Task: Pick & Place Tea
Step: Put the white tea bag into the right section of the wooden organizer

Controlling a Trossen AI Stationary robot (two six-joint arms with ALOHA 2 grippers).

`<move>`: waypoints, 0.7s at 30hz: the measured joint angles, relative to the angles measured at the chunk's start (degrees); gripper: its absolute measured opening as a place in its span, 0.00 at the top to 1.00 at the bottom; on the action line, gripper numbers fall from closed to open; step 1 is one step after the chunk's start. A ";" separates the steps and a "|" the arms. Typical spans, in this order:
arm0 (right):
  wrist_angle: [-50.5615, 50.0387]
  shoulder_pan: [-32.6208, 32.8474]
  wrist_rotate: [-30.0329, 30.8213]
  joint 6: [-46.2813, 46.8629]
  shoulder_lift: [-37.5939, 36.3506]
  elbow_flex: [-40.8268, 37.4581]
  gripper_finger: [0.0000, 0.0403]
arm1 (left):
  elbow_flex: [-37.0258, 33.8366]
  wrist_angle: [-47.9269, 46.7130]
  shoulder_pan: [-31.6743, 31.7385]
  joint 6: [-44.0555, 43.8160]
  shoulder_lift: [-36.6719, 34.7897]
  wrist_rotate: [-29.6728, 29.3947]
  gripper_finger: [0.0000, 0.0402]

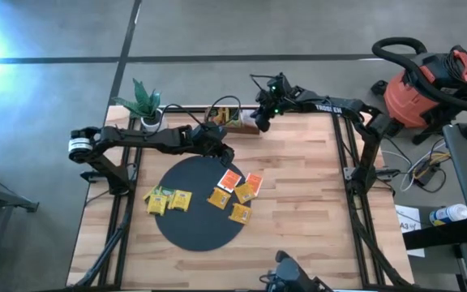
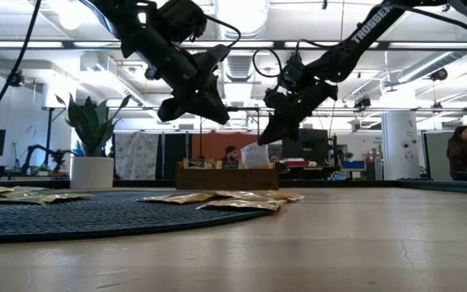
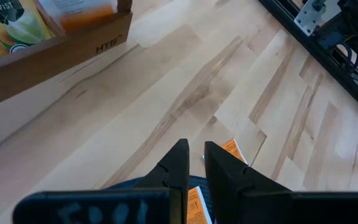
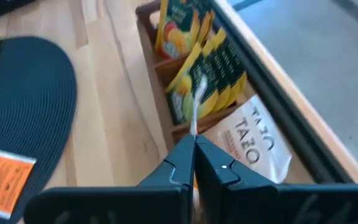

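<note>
Several tea packets lie flat on the black round mat [image 1: 197,207]: yellow-green ones [image 1: 167,199] at its left, orange-red ones [image 1: 230,179] and yellow ones [image 1: 240,213] at its right. The brown wooden tray [image 1: 232,116] stands at the table's far edge, with yellow-green packets [image 4: 204,68] upright in it and a white packet [image 4: 253,140] lying in its end compartment. My right gripper [image 1: 259,122] hangs over the tray, shut on a pale tea packet [image 2: 255,156]. My left gripper [image 1: 225,154] hovers over the mat's far edge above the orange-red packets [image 3: 232,149], its fingers a narrow gap apart with nothing between them. My right gripper pinches the pale packet's upper edge [image 4: 195,134] between its two fingers, which slant down toward the tray. The packet shows edge-on past the fingertips and hangs below them. Its lower edge [image 2: 255,165] is at the tray's rim; whether it touches I cannot tell.
A potted plant [image 1: 146,104] stands at the table's far left corner, left of the tray. Bare wood lies to the right of the mat [image 1: 306,195]. A red shop vacuum [image 1: 428,81] sits on the floor beyond the table's right side. People show in the room behind [image 2: 460,150].
</note>
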 joint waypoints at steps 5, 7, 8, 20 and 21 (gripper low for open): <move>0.73 0.00 7.33 -1.58 0.00 -0.82 0.98 | 0.00 0.00 0.00 0.00 0.00 0.00 0.89; -0.21 -0.04 7.99 -2.58 0.00 -0.85 0.98 | 0.00 0.00 0.00 -0.04 0.00 0.00 0.89; -0.61 -0.07 8.07 -2.68 0.00 -0.86 0.98 | 0.00 0.00 0.00 -0.06 0.00 0.02 0.89; -11.23 0.87 10.97 -4.34 -0.24 -1.12 0.94 | -0.02 0.00 0.03 -0.12 0.00 0.03 0.89; -11.25 0.87 10.94 -3.20 -0.40 -1.13 0.92 | -0.02 0.00 0.04 -0.11 0.00 0.02 0.89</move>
